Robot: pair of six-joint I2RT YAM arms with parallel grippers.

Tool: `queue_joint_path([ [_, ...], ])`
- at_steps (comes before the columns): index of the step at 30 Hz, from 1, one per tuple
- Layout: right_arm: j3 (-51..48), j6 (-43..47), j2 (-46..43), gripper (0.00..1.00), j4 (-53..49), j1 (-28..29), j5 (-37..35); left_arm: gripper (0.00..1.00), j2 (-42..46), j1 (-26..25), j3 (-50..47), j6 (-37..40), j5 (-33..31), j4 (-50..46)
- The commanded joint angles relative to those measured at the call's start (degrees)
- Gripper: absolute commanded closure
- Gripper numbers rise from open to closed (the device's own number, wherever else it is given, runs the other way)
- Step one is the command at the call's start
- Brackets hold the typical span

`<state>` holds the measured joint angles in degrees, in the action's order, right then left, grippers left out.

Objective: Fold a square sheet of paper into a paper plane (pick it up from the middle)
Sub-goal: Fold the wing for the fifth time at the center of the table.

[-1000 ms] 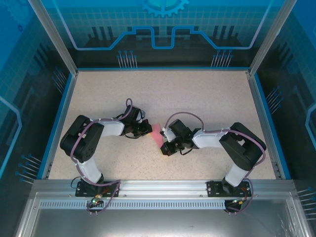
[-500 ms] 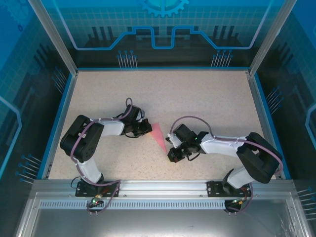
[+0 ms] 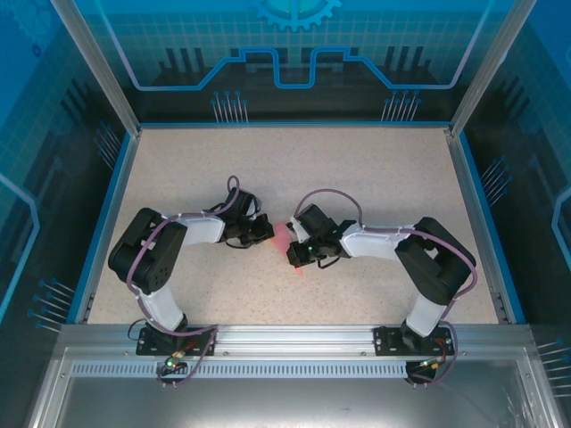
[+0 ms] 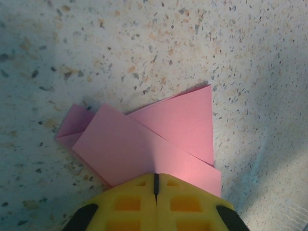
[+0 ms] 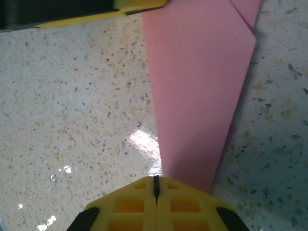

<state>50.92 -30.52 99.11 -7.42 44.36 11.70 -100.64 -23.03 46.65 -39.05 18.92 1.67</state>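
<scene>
two closed grippers meet over the paper plane [image 3: 283, 239] just left of centre in the top view, on the speckled table [image 3: 375, 169]. the left gripper [image 3: 265, 234] reaches in from the left of the frame and the right gripper [image 3: 295, 256] from the right, so the pink fold lies between their tips. in the left wrist view the yellow fingers [image 4: 130, 202] are together, with only a thin dark seam between them, and their tips sit on the wide end of the folded paper at the bottom centre of the frame. nothing is pinched between them, so this reads as a hold-down, the closed tip acting as a weight that stops the light paper sliding. layered flaps fan out toward the upper right and a smaller one pokes out at the left. in the right wrist view the jaws are likewise shut with nothing between them, the tip resting at the narrow pointed end at the bottom of the frame, the long pink wedge widening toward the top right. a yellow edge of the left gripper crosses the upper left corner at the paper's wide end. the likely reason for this pairing is that one tip anchors while the other presses the fold to sharpen the crease. no wings are spread yet, so i judge the folding well along but unfinished.
</scene>
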Motion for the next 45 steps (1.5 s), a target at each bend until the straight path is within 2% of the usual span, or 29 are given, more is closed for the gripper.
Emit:
queue_joint_path([
  [1,1.0,-0.9,1.6,1.00,-0.7,-0.9,-1.2,0.93,2.5,-0.5,1.4,2.7,1.4,-2.5],
  [4,0.6,-0.9,2.2,1.00,-1.7,-0.9,-1.5,0.88,4.9,-1.5,2.0,6.6,5.6,-1.4],
  [8,0.7,-0.7,2.8,1.00,-3.0,-0.9,-1.8,0.87,6.6,-3.9,2.9,10.7,6.2,-3.4],
  [16,0.9,-0.6,3.4,1.00,-4.3,-1.0,-1.7,0.89,4.1,-6.9,-0.5,8.9,5.0,-0.2],
  [29,0.6,-1.2,4.1,1.00,-5.2,-1.2,-1.5,0.92,-0.7,-7.2,-2.4,9.4,3.2,2.2],
  [36,-0.2,1.0,4.8,1.00,-8.8,-1.3,-2.5,0.91,-3.3,-3.0,-0.4,9.9,1.1,-0.4],
  [41,-4.0,2.3,4.8,1.00,-9.7,-1.3,-2.4,0.96,-4.8,1.6,2.9,8.6,-2.7,-3.8],
  [45,-5.0,3.3,4.0,1.00,-10.3,-1.4,-2.7,0.96,-5.9,5.4,4.0,7.1,-3.7,-3.7],
])
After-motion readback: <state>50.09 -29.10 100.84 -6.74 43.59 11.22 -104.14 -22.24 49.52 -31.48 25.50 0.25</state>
